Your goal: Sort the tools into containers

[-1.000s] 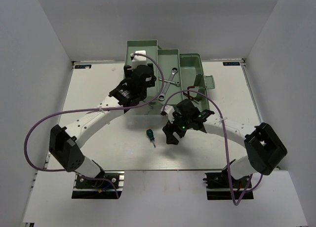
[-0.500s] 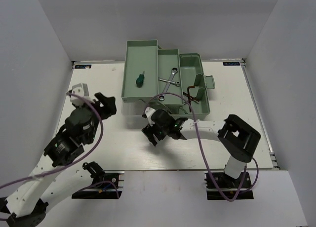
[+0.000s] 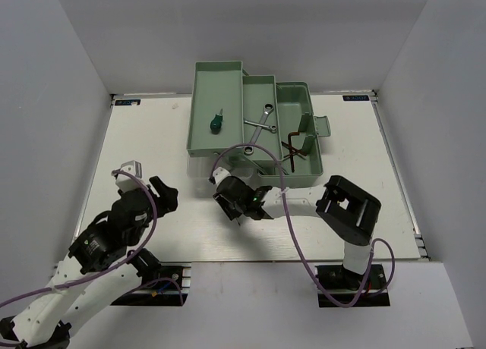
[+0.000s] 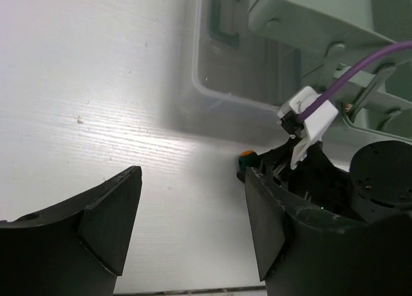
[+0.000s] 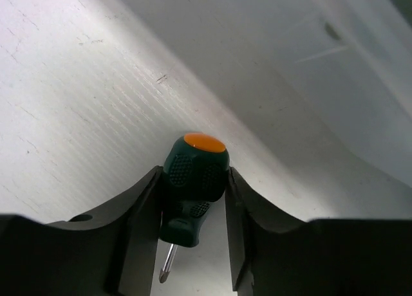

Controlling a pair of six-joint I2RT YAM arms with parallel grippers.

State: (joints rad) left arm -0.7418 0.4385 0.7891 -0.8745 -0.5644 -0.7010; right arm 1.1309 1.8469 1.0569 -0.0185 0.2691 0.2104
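Upper centre, toolbox holds 1 screwdriver, 2 wrenches, hex keys; mid-frame my right gripper clamps the unsorted 2nd screwdriver; left gripper gapes empty.

screwdriver on table, seemingly near toolbox

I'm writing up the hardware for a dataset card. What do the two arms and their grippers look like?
The left arm and right arm both have white links joined by rounded black joint housings. A purple cable runs along each, ending in a white plug near the wrist. The left gripper and right gripper each have two broad, matte black fingers tapering to the tips.
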